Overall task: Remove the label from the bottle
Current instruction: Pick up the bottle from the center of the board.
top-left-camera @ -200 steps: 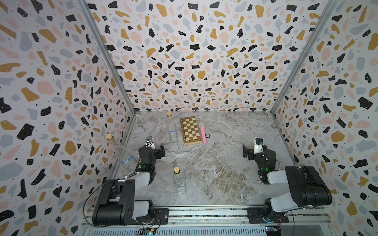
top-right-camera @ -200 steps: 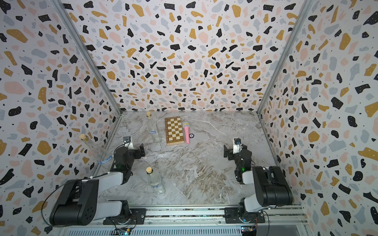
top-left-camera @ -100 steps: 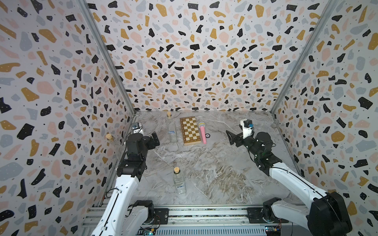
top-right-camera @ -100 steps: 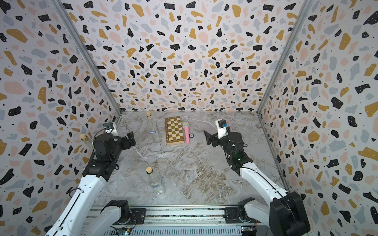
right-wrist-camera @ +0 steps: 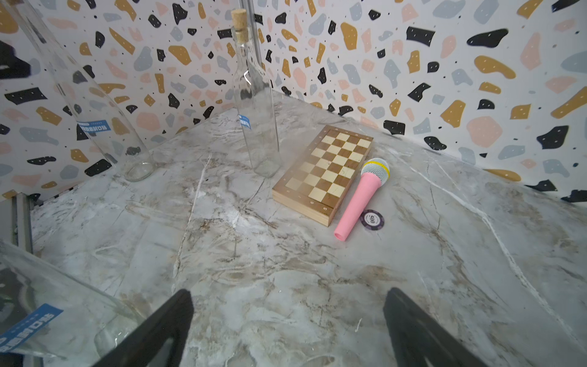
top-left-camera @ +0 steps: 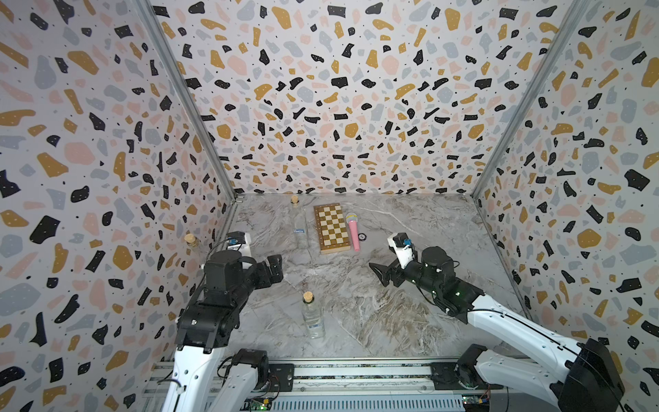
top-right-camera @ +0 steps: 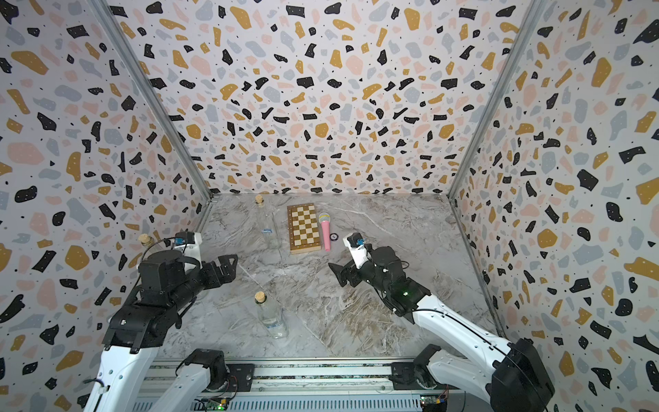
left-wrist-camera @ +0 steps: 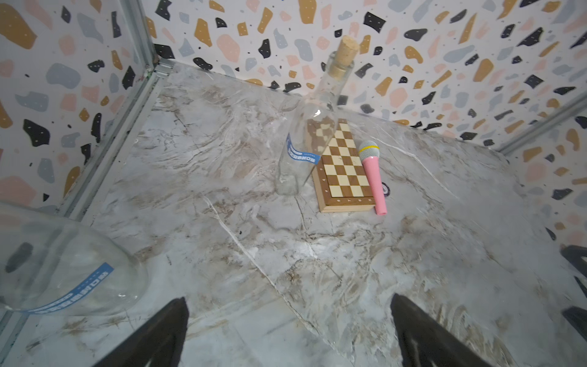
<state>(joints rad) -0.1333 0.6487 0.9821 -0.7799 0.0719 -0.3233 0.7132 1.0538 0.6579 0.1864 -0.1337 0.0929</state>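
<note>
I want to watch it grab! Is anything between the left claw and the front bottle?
Nothing visible: only bare table separates the open left claw and front bottle. The chessboard and microphone lie farther back.

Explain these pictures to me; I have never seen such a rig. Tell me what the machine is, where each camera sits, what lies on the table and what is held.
It is a robot with two arms, each ending in a two-fingered claw: the left gripper and the right gripper. Two pictures come from a paired camera overhead; the other two come from a camera on each wrist, so black fingers poke in at the edge. On the marble table stand three corked glass bottles: the near bottle, the far bottle and the bottle by the wall, each with a blue label. A chessboard, a pink toy microphone and a poker chip lie farther back. Both grippers are open and hold nothing.
</note>
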